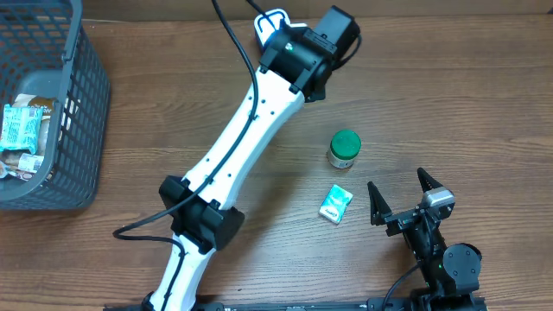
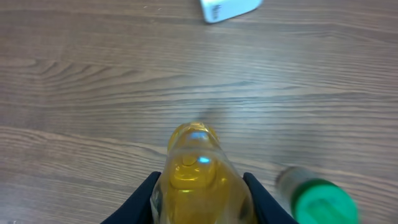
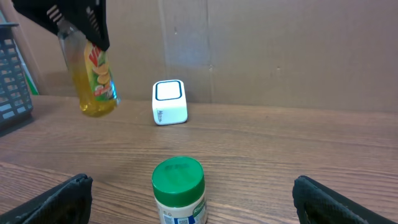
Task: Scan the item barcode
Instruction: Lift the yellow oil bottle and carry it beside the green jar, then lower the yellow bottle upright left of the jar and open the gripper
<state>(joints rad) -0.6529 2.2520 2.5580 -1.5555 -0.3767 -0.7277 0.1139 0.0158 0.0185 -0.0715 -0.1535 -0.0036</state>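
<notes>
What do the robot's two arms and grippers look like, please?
The left arm has white links and black joints, with black cables running along it. The right gripper is black, with tapered, pointed fingers and a grey block behind them. The left gripper has dark fingers too.

I see the clear bottle (image 3: 93, 81) of yellow liquid with a colourful label, hanging about upright above the table (image 3: 298, 143). The small white scanner (image 3: 169, 101) stands near it, window facing me.
</notes>
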